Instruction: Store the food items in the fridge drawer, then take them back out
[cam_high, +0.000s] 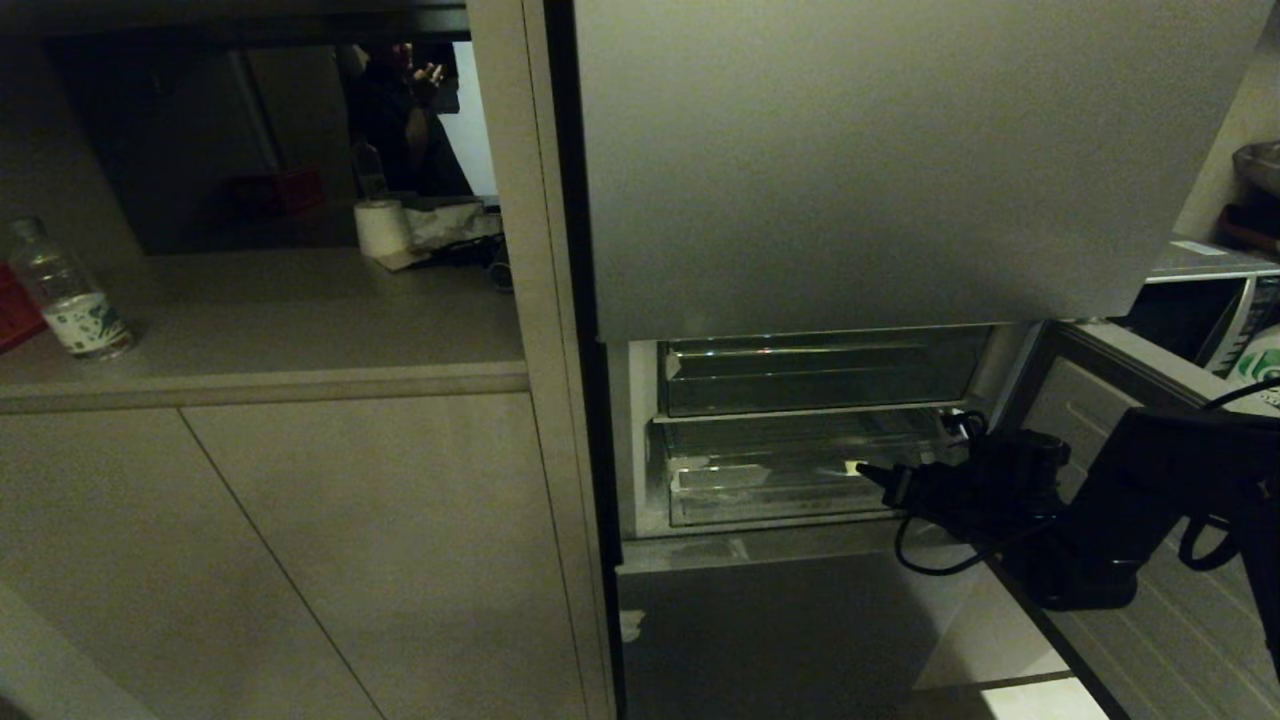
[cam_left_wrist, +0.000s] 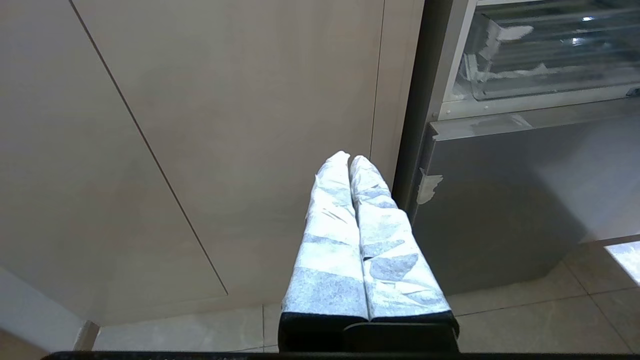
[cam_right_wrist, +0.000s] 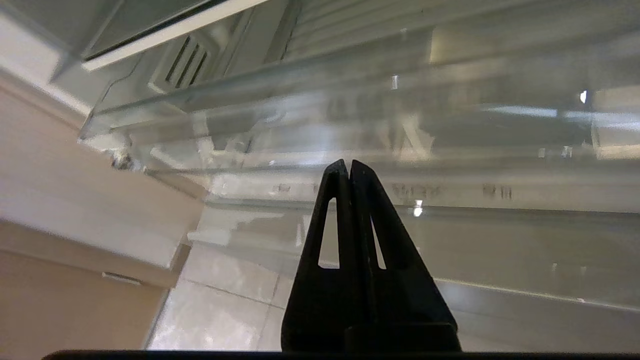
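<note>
fridge drawer: wide clear plastic drawer (cam_high: 770, 480), glossy, ribbed
door: grey fridge panel (cam_high: 860, 150), smooth matt metal look
cabinet: beige cupboard fronts (cam_left_wrist: 200, 125), smooth matt
left fingers (cam_left_wrist: 330, 235): wrapped in crinkled pale tape
right fingers (cam_right_wrist: 370, 250): matt black plastic

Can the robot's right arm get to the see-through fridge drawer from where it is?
Probably yes. The right gripper, fingers shut, already points at the clear fridge drawer, with the fridge door swung open and nothing between them.
</note>
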